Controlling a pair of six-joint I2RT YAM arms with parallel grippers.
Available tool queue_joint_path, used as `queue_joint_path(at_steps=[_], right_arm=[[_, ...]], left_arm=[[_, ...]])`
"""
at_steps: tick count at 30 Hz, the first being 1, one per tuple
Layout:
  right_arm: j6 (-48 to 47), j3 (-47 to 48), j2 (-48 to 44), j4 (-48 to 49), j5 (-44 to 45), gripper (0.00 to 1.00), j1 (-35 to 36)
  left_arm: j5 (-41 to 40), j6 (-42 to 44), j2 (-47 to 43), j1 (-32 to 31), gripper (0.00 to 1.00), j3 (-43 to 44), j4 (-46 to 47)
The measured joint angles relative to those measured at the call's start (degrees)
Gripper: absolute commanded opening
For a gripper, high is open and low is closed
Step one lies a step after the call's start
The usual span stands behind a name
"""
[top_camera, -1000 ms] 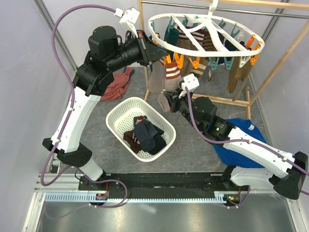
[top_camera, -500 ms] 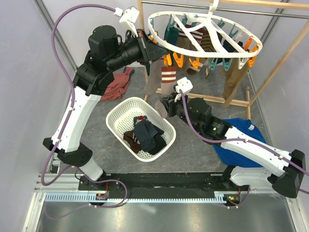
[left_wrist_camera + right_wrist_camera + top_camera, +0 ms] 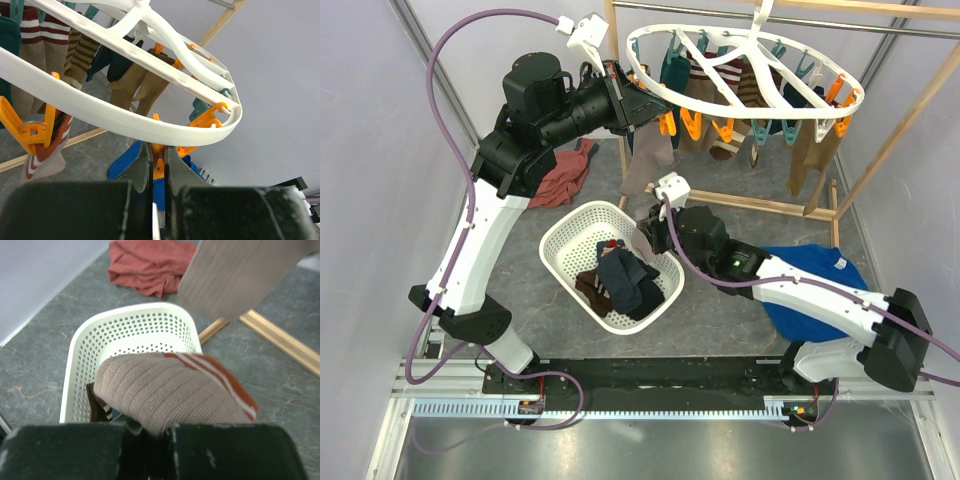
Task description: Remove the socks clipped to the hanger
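At the hanger's [image 3: 125,120] left rim, my left pincer [image 3: 159,155] pinches narrow on an orange clip [image 3: 159,170]. Below the hanger, my right pincer [image 3: 160,432] grips one beige sock [image 3: 170,395]. I'd clear the basket [image 3: 80,345] rim before releasing. One hanger, one basket. The clipped socks [image 3: 740,85] overlap too much to count.

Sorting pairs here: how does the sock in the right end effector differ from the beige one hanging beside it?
The held sock is pinched in the shut right end effector and lies bunched over the white basket; the hanging sock dangles straight below the hanger. The held sock shows a red-and-white striped band; the hanging sock's visible part is plain. Both are beige ribbed knit.
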Motion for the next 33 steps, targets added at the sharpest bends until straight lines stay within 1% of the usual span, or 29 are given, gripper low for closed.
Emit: queue_joint_path(at_steps=[1,4,5,7,8,11,14,18,21,27,31,33], right_arm=[[0.1,0.0,0.9,0.1,-0.1,0.08,0.1],[0.7,0.0,4.2,0.2,-0.6,0.2,0.5],[1.0,0.2,5.4,0.2,-0.7,0.28,0.7],[1.5,0.6,7.7,-0.4,-1.0,0.36,0.8],[1.8,0.8,8.8,-0.8,-1.1,0.47,0.9],[2.7,0.9,9.9,-2.3,-1.5,0.61,1.1],[2.8,0.9,9.2,-2.5,-1.8,0.62,1.1],[2.3,0.9,7.3,-2.3,-3.0,0.58,1.1],[2.2,0.9,6.7,-1.3,-5.4,0.56,1.1],[2.4,0.9,6.7,-0.7,-9.5,0.56,2.0],[2.3,0.7,6.3,-0.6,-8.0,0.6,2.4],[2.3,0.2,5.2,-0.6,-5.6,0.6,2.5]], left_arm=[[0.0,-0.2,0.0,0.0,0.02,0.0,0.0],[0.0,-0.5,0.0,0.0,0.02,0.0,0.0],[0.0,-0.6,0.0,0.0,0.02,0.0,0.0],[0.1,-0.9,0.0,0.0,0.02,0.0,0.0],[0.1,-1.0,0.0,0.0,0.02,0.0,0.0],[0.1,-1.1,0.0,0.0,0.02,0.0,0.0],[0.1,-1.2,0.0,0.0,0.02,0.0,0.0],[0.1,-1.2,0.0,0.0,0.02,-0.1,0.0],[0.1,-1.2,0.0,0.0,0.02,-0.1,0.0],[0.1,-1.2,0.0,0.0,0.02,-0.1,0.3],[0.1,-1.3,0.0,0.0,0.02,-0.4,0.5],[0.2,-1.6,0.0,0.0,0.02,-0.5,0.4]])
